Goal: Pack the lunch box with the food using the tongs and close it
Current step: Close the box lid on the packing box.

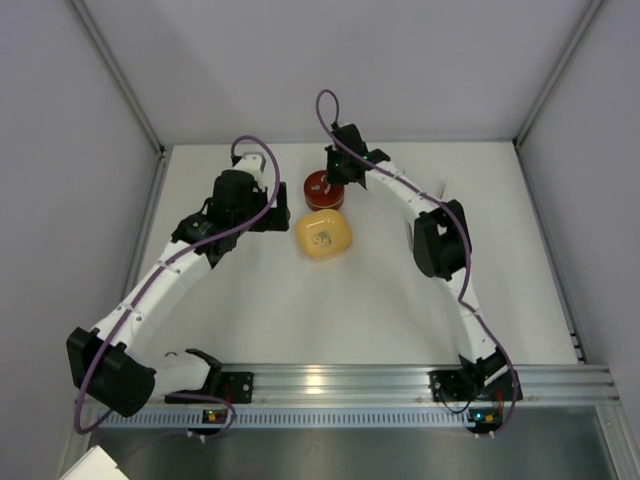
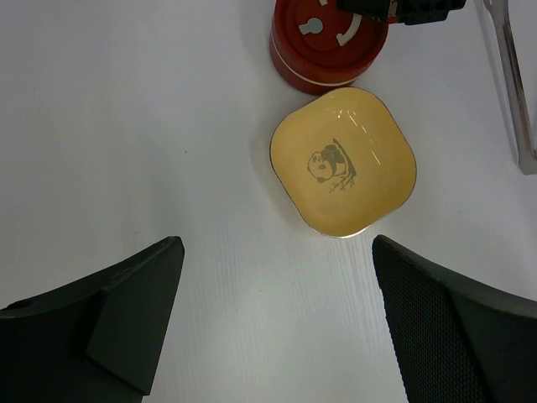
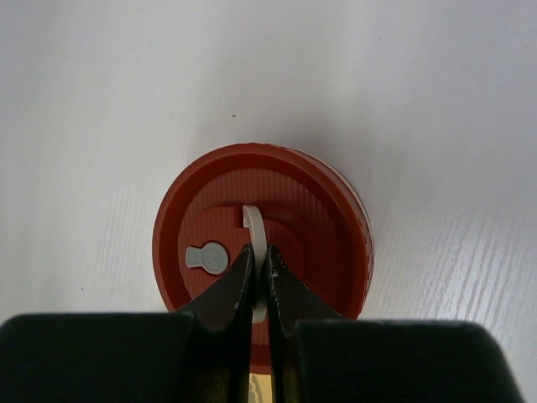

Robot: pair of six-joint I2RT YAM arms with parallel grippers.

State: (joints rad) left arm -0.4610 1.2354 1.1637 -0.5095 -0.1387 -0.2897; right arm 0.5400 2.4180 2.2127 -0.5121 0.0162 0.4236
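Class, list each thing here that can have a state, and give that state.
lunch box, closed, lid on.
lid, handle pinched by right tool.
right tool, shut on lid handle.
left tool, open, empty.
yellow dish, empty.
tongs, lying loose, unheld.

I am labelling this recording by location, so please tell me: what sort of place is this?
Probably a robotics lab test cell, not a kitchen: a white table closed in by plain grey panels, two arms bolted to an aluminium rail, and a red lunch box and a yellow dish as props.

bright, even light; soft faint shadows
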